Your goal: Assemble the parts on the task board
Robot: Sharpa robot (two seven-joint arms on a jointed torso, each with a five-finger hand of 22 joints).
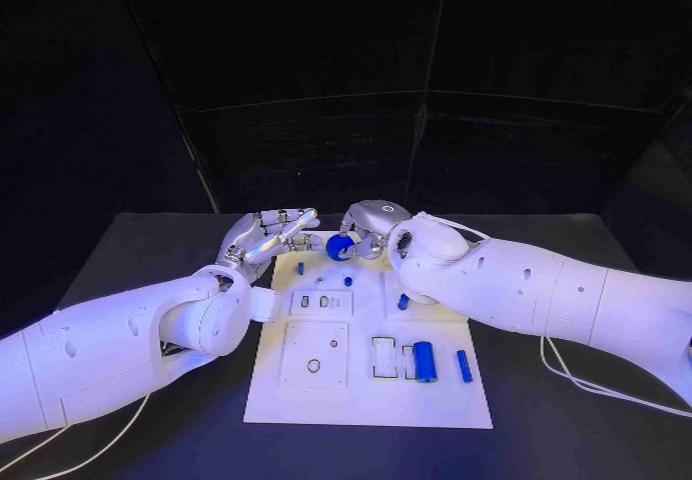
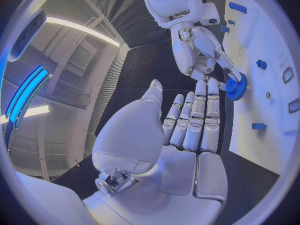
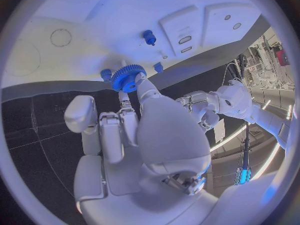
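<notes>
The right hand [image 3: 134, 130] is seen from behind, its fingers stretched toward the white task board [image 3: 81, 15]. A blue toothed gear [image 3: 128, 77] is pinched at the fingertips [image 3: 142, 82], at the board's edge where white plate meets black table [image 3: 37, 115]. A small blue knob [image 3: 106, 74] is seen just beside the gear, and another small blue piece [image 3: 158, 67] on the gear's other side. A blue peg [image 3: 149, 36] is stood on the board farther in, near a raised plate with slots [image 3: 181, 22]. A faint ring outline [image 3: 60, 37] is marked on the board. The left hand [image 3: 203, 110] is seen beyond the board's edge, its fingers extended, with nothing visibly held.
</notes>
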